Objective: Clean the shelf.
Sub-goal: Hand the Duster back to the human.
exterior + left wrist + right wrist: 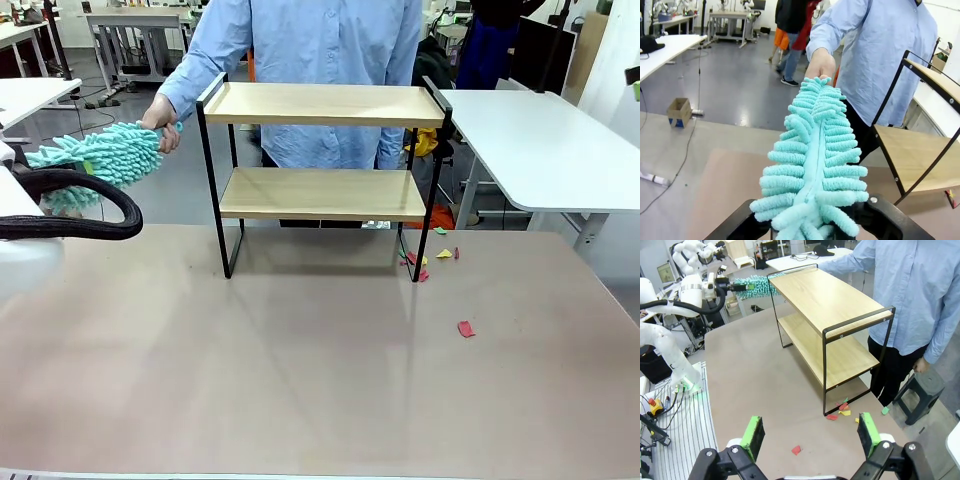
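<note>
Shelf [325, 150] stands at the table's far middle, its long boards running left to right, to the right of the left gripper [815, 220]. That gripper's jaws flank the teal duster [812, 165] whose far end the person's hand [820, 64] grips; whether they clamp it I cannot tell. Right gripper [810, 432] gapes wide, holding nothing, well apart.

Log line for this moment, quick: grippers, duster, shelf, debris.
left gripper: open around duster | person's hand: holding duster's far end | right gripper: open, empty | shelf: boards bare | paper scraps: on table by shelf's right leg
</note>
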Controlling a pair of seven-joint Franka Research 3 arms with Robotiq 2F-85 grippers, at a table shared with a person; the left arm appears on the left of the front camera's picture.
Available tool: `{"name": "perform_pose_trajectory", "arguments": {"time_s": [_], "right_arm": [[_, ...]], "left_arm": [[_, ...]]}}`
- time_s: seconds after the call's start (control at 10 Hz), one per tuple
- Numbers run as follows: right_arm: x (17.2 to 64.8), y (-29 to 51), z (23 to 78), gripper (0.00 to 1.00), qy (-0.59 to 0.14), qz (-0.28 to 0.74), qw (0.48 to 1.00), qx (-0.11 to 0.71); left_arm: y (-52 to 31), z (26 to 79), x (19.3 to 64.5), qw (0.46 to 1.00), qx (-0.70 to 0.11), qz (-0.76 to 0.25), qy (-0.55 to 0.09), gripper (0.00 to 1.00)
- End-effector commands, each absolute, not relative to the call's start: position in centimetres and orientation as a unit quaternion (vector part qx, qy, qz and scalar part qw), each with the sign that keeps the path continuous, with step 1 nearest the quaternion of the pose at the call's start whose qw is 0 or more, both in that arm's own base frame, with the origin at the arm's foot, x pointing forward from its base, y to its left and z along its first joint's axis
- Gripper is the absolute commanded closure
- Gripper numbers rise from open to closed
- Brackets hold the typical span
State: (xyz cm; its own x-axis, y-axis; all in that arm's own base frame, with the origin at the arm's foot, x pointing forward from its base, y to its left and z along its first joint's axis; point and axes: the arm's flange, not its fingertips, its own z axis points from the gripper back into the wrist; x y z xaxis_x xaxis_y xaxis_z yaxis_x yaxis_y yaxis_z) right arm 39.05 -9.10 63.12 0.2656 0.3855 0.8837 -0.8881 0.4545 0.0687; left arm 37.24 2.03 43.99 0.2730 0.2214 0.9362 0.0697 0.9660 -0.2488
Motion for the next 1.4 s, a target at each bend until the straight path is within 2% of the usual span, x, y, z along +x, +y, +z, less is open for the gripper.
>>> {"name": "perform_pose_trajectory", "arguments": {"time_s": [0.0,0.2,0.5,0.7,1.0,1.3], "right_arm": [[39.1,-9.3,63.4,0.00,-0.425,0.438,0.737,0.291],[39.1,-9.3,63.4,0.00,-0.425,0.438,0.737,0.291],[39.1,-9.3,63.4,0.00,-0.425,0.438,0.737,0.291],[39.1,-9.3,63.4,0.00,-0.425,0.438,0.737,0.291],[39.1,-9.3,63.4,0.00,-0.425,0.438,0.737,0.291],[39.1,-9.3,63.4,0.00,-0.425,0.438,0.737,0.291]], "left_arm": [[2.5,46.3,36.2,0.801,-0.147,0.079,-0.575,0.00],[4.6,50.2,35.6,0.807,-0.186,0.137,-0.544,0.00],[11.1,57.9,33.5,0.772,-0.282,0.247,-0.514,0.00],[16.1,60.9,32.2,0.742,-0.336,0.306,-0.493,0.00],[21.6,61.8,30.6,0.711,-0.357,0.368,-0.481,0.00],[22.1,60.8,30.9,0.726,-0.345,0.370,-0.467,0.00]]}}
